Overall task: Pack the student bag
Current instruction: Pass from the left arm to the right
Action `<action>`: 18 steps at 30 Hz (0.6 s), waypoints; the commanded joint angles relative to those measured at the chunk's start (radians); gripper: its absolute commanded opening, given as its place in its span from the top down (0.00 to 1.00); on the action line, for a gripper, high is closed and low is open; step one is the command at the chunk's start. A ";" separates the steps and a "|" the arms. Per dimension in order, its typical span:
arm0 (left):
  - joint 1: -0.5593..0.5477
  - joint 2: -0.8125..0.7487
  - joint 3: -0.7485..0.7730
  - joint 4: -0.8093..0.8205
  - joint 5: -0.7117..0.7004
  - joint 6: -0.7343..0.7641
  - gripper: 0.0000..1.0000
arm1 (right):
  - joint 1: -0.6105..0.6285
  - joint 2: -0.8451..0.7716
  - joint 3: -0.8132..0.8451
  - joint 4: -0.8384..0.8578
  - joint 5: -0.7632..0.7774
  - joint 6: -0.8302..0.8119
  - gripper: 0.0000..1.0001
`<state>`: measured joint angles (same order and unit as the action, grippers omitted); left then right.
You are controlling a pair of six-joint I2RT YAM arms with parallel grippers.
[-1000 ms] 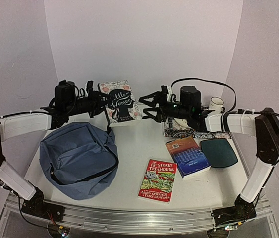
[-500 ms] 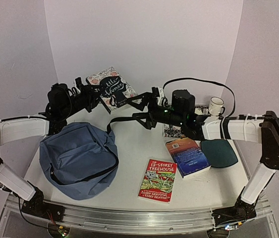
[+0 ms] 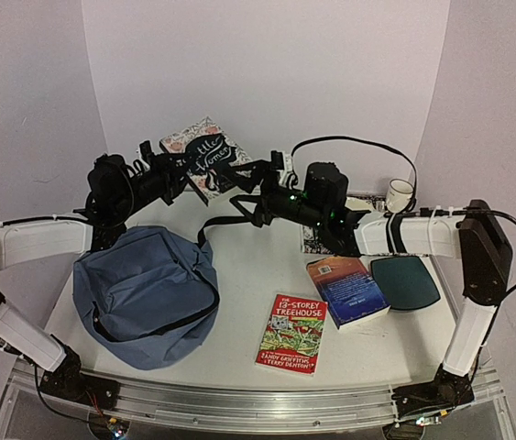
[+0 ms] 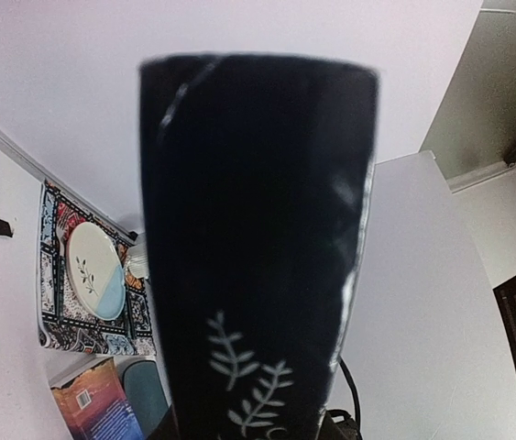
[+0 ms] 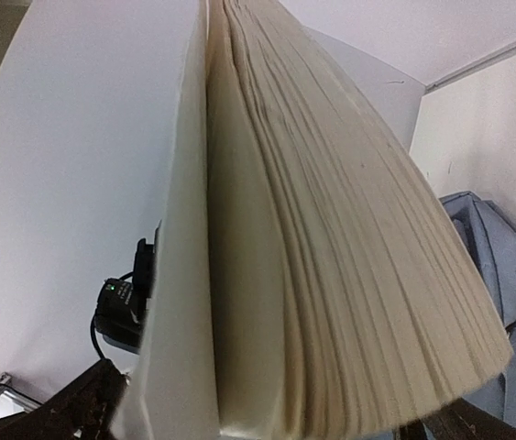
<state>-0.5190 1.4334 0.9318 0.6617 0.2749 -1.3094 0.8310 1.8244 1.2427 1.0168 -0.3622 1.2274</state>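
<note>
The slate-blue student bag (image 3: 143, 293) lies slumped at the front left of the table, its dark-lined opening towards the front; its fabric also shows in the right wrist view (image 5: 505, 275). A floral "Little Women" book (image 3: 204, 156) is held tilted in the air above the back of the table. My left gripper (image 3: 173, 170) is shut on its left side; the black spine (image 4: 258, 238) fills the left wrist view. My right gripper (image 3: 239, 181) is open around its right side; the cream page edges (image 5: 331, 275) fill the right wrist view between the jaws.
A red "13-Storey Treehouse" book (image 3: 292, 332), a blue and orange book (image 3: 347, 289) and a dark teal case (image 3: 404, 281) lie at the front right. A white mug (image 3: 400, 193) stands at the back right. A plate (image 4: 93, 275) rests on a patterned mat (image 3: 317, 240).
My left gripper has raised the book and tilted it back to the left. My right arm has swung left and brought its open jaws around the book's right side.
</note>
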 commanded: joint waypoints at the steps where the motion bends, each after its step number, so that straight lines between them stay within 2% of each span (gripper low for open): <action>1: -0.010 -0.067 -0.004 0.160 -0.011 -0.035 1.00 | 0.005 0.007 0.071 0.118 0.025 -0.019 0.05; 5: -0.012 -0.093 -0.042 0.164 -0.023 -0.046 1.00 | 0.000 -0.005 0.067 0.141 0.046 -0.044 0.21; 11: -0.012 -0.121 -0.080 0.166 -0.031 -0.051 1.00 | -0.016 -0.029 0.042 0.162 0.070 -0.060 0.40; 14: -0.012 -0.123 -0.089 0.166 -0.017 -0.055 1.00 | -0.021 -0.027 0.041 0.171 0.067 -0.063 0.54; 18: -0.012 -0.124 -0.105 0.165 -0.003 -0.059 1.00 | -0.027 -0.024 0.039 0.182 0.059 -0.065 0.82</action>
<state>-0.5259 1.3540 0.8349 0.7166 0.2504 -1.3628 0.8169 1.8347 1.2636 1.0775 -0.3088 1.1801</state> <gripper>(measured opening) 0.218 0.341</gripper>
